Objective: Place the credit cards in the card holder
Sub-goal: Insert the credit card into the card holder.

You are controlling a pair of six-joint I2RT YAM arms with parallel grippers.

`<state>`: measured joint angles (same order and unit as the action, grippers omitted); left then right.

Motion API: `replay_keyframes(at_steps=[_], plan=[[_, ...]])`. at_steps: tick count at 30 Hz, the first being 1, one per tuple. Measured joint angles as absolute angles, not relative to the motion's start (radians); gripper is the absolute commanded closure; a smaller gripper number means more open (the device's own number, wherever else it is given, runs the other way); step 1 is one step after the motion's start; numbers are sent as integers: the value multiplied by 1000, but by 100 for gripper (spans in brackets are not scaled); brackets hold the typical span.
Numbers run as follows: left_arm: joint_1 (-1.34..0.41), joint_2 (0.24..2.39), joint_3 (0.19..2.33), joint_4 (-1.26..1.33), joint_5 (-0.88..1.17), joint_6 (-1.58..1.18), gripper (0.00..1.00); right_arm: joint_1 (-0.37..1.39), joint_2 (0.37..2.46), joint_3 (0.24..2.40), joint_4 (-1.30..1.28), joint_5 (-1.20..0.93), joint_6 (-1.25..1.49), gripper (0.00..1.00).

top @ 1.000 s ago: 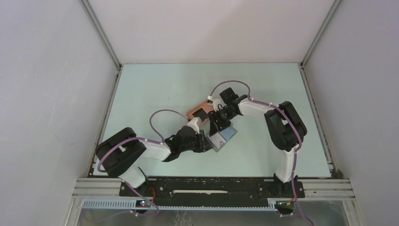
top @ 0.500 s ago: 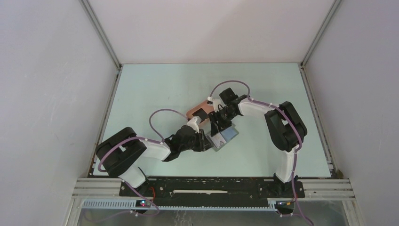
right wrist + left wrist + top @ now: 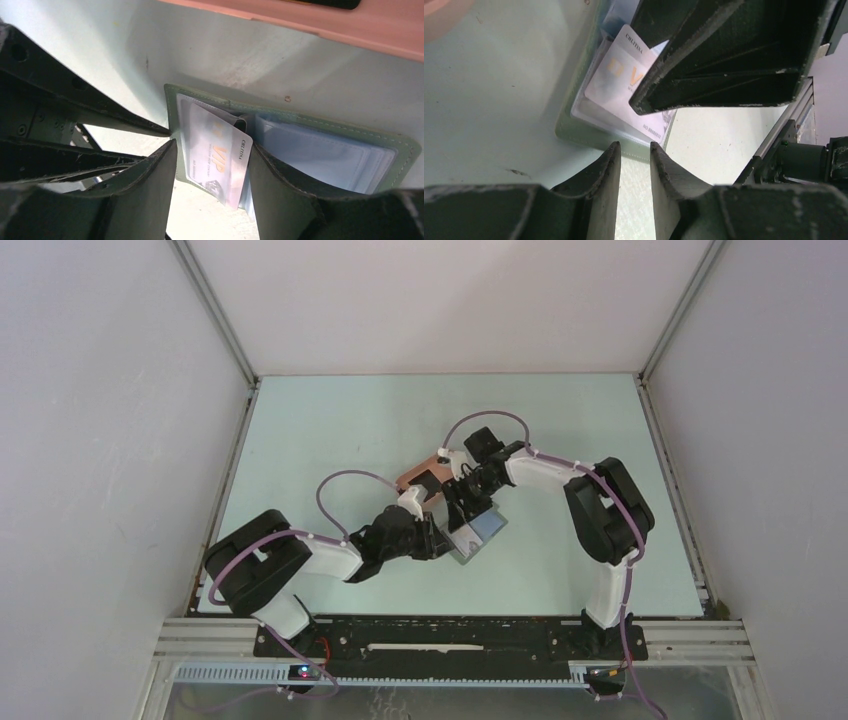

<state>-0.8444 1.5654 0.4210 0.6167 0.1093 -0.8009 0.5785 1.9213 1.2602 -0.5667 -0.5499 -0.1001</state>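
Note:
The grey-green card holder [image 3: 480,535] lies open on the table with its clear pockets up [image 3: 325,155]. A white credit card [image 3: 215,150] with gold lettering sits partly in the left pocket, its free edge raised. My right gripper [image 3: 212,150] stands open astride this card, with the right fingertip [image 3: 260,165] against the card's edge and the left one by the holder's rim. My left gripper [image 3: 635,146] is slightly open with nothing between its fingers, its tips at the holder's near edge [image 3: 589,135]. The same card [image 3: 616,75] shows under the right gripper's finger [image 3: 724,60].
A pink tray [image 3: 415,478] lies just behind the holder, touching or nearly touching both grippers' area, and its rim [image 3: 350,25] fills the top of the right wrist view. Both arms crowd together at the middle of the table [image 3: 330,420].

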Motion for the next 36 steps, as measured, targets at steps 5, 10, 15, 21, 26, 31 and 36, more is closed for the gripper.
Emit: replay_keyframes(at_steps=[5, 10, 15, 21, 26, 31, 36], plan=[[-841, 1566, 421, 620, 109, -801, 67, 548, 1921, 1263, -587, -627, -100, 38], [-839, 1566, 414, 628, 109, -801, 67, 514, 1921, 1266, -596, -690, -103, 38], [-838, 1554, 392, 633, 108, -802, 67, 502, 1921, 1266, -603, -697, -109, 39], [-838, 1523, 369, 635, 105, -804, 66, 505, 1921, 1267, -607, -693, -110, 41], [-838, 1524, 369, 635, 104, -804, 66, 512, 1936, 1283, -611, -685, -109, 42], [-837, 1541, 369, 638, 105, -804, 66, 518, 1960, 1288, -611, -678, -106, 43], [-837, 1559, 371, 660, 107, -804, 66, 522, 1978, 1290, -611, -678, -100, 45]])
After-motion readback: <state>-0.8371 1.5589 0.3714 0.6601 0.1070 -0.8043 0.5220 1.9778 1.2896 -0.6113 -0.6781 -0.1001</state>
